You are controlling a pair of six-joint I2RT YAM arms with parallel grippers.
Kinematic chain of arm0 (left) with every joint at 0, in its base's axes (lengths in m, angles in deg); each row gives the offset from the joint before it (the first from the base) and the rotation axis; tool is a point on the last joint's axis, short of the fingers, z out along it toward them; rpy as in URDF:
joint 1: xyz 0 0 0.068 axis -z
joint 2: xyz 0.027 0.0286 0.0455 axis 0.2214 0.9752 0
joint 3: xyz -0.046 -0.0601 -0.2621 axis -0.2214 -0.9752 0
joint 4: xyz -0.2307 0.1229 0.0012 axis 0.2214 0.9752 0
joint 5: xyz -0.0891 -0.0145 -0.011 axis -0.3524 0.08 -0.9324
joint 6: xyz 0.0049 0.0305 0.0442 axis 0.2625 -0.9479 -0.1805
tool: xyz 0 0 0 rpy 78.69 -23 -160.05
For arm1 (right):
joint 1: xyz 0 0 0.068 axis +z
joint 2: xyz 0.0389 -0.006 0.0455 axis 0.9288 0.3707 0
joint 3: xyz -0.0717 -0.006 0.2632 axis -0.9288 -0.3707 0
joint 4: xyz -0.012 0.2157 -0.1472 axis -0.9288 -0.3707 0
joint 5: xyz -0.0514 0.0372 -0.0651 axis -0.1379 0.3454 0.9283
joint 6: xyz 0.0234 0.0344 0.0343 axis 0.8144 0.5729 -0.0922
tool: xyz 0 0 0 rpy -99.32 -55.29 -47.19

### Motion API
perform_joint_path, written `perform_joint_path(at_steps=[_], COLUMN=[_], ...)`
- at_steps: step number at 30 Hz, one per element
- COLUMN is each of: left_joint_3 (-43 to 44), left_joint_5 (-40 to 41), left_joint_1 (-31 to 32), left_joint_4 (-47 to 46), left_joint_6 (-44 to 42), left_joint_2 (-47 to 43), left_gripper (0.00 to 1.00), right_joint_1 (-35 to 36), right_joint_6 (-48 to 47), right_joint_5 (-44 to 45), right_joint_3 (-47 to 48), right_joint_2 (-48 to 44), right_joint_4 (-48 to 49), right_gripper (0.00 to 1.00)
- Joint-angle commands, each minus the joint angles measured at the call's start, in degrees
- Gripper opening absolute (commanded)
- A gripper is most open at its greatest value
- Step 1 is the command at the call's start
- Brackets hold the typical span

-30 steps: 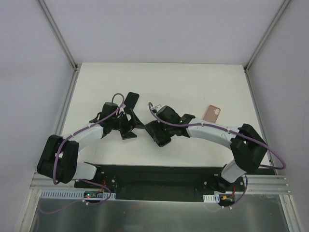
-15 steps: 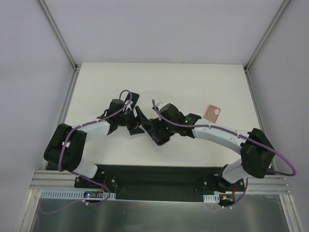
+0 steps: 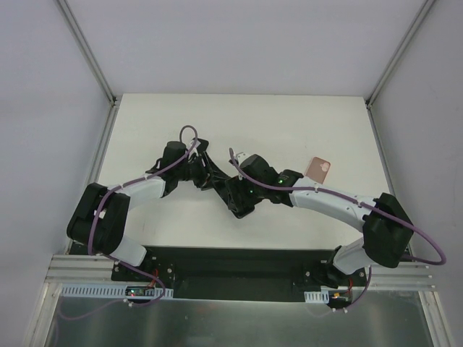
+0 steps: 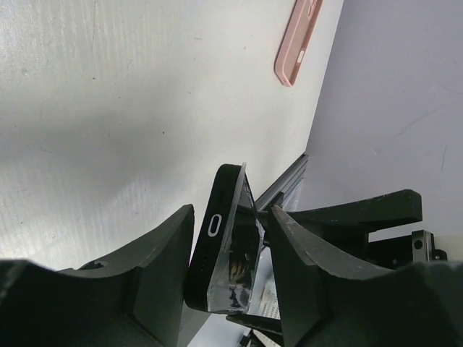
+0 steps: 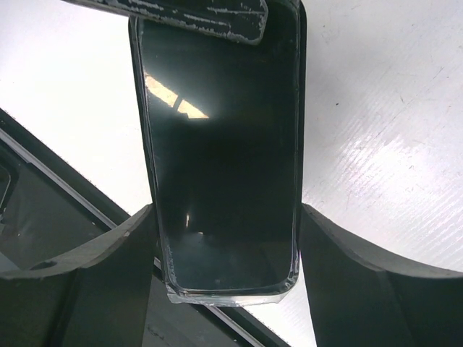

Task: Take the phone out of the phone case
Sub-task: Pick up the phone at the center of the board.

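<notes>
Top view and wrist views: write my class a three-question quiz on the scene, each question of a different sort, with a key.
1. True or false: the case lies on the table, apart from both pincers.
2. The phone sits between the fingers of: A no pincer; B one pincer only; C the left pincer and the right pincer.
3. Fill in: the case's colour is ___.
Key: 1 false; 2 C; 3 clear.

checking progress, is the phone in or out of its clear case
In: the clear case rim wraps round the phone at its near end.
</notes>
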Motion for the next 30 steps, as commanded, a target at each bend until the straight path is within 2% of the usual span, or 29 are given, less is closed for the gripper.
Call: perform_joint_path(at_steps=[1,5,15,20,23,24,26,30], left_joint_3=[2.02,1.85,2.20,2.03,1.50,1.41,1.32,1.41], left_joint_5=[-3.99,-4.35,-6.54,-7.25,-6.90,-6.81,-6.81,-6.90], left_joint_1=[0.65,0.74,1.71,2.06,2.15,2.15,2.15,2.15], left_joint_4=[-4.43,-4.70,-6.02,-6.02,-6.11,-6.19,-6.19,-6.19], left_joint_6=[0.90,0.63,0.19,-0.51,-0.60,-0.60,-0.60,-0.69], left_joint_2=[0.60,0.77,1.39,2.35,2.27,2.18,1.92,1.48], left_gripper=[0.47,0.52,0.46,0.54,0.47,0.37,0.31,0.30], right_joint_1=[0.08,-0.01,-0.19,-0.54,-0.98,-1.15,-1.68,-2.47], right_joint_6=[1.07,1.25,1.43,1.51,1.43,1.43,1.43,1.51], right_joint_5=[-2.00,-2.35,-1.56,-1.21,-0.95,-0.86,-1.03,-0.95], right_joint_3=[1.58,2.11,2.99,3.43,3.43,3.34,2.99,2.81], right_joint_2=[-2.48,-2.57,-2.66,-3.45,-3.71,-3.89,-3.98,-3.98], right_joint_4=[2.76,2.94,2.85,2.76,2.50,2.33,2.24,2.06], right_gripper=[0.02,0.02,0.02,0.01,0.01,0.01,0.01,0.01])
